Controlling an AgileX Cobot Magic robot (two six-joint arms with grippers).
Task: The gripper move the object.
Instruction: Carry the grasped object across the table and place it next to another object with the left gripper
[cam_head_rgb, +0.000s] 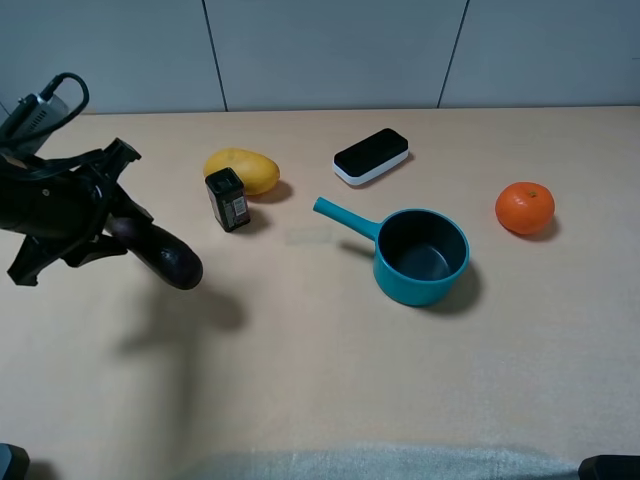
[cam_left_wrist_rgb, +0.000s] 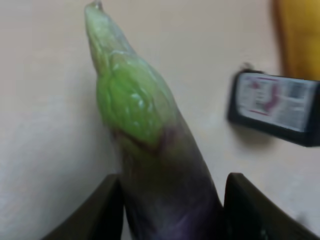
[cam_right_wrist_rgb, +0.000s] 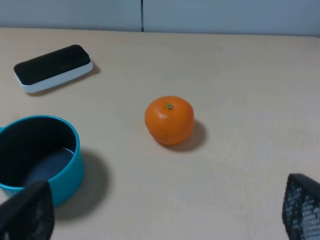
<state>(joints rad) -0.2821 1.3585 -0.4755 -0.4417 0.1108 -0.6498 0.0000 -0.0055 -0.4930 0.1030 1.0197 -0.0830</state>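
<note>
One eggplant (cam_left_wrist_rgb: 165, 190), green stem end outward, clamped between fingers of left gripper (cam_head_rgb: 115, 225), held above table (cam_head_rgb: 330, 390), left side. Right gripper (cam_right_wrist_rgb: 162, 215) spread wide, empty. One black box (cam_head_rgb: 228, 199) nearest eggplant, one mango (cam_head_rgb: 242, 170) just behind box. Rightward: one teal pan (cam_head_rgb: 420, 256), one black-topped eraser (cam_head_rgb: 371, 155), one orange (cam_head_rgb: 525, 207).

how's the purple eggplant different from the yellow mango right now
The glossy dark purple eggplant is long and slim with a green stem cap; the yellow mango is a plump oval. The eggplant is held in the left black gripper, clear of the tan table with its shadow below; the mango lies on the table, ungripped, just behind a small black box. Both are produce on the robot's left side.
</note>
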